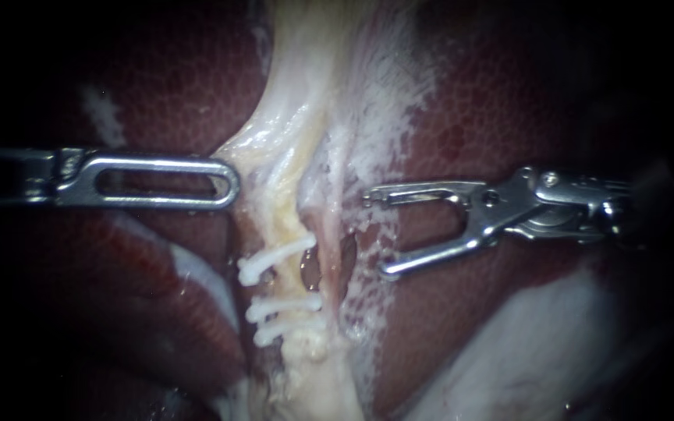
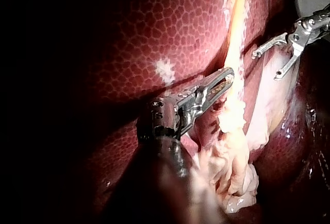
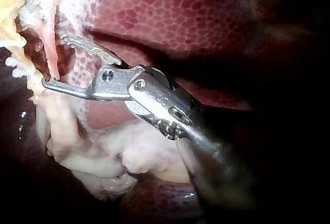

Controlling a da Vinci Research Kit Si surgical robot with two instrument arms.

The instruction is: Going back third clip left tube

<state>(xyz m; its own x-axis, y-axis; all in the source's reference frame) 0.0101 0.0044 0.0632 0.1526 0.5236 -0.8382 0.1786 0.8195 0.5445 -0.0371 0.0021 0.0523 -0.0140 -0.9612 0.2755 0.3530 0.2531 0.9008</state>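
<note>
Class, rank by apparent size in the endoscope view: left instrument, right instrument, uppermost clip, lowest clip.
1. The left instrument and right instrument: they look alike, so unranked.
2. The uppermost clip.
3. The lowest clip, a little shorter.

Liver (image 1: 509,117) as bed: dark red, mottled.
Pale tissue band (image 1: 298,117) lies on it down the mid, w/ left tube (image 1: 286,226) in it; 3 white clips (image 1: 278,259) across tube.
</note>
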